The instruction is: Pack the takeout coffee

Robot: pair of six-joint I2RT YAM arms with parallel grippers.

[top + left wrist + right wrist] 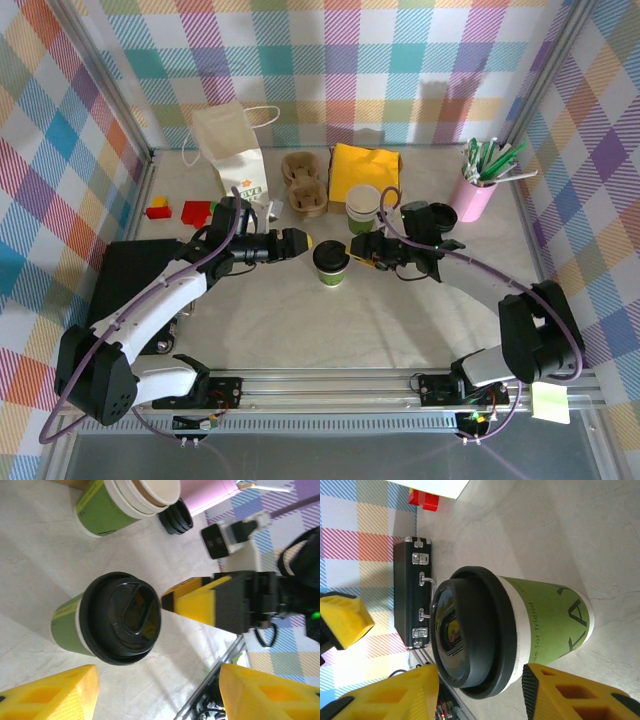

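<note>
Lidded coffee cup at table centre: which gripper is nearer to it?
Right. The right gripper flanks the lidded coffee cup at lid height from its right side; the left gripper sits open just short of it, on its left.

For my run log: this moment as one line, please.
black-lidded green paper cup: upright on table | left claw: open, near cup | right claw: open, beside cup

Table: pale, marbled top. Centre: takeout coffee cup, upright, black lid on. Just beyond it, open cups, no lid. Far centre: brown pulp tray, yellow napkin to its right. Far left: white paper bag, red blocks. Left: black case, lying flat. Far right: pink pen holder, with black lids beside it.
</note>
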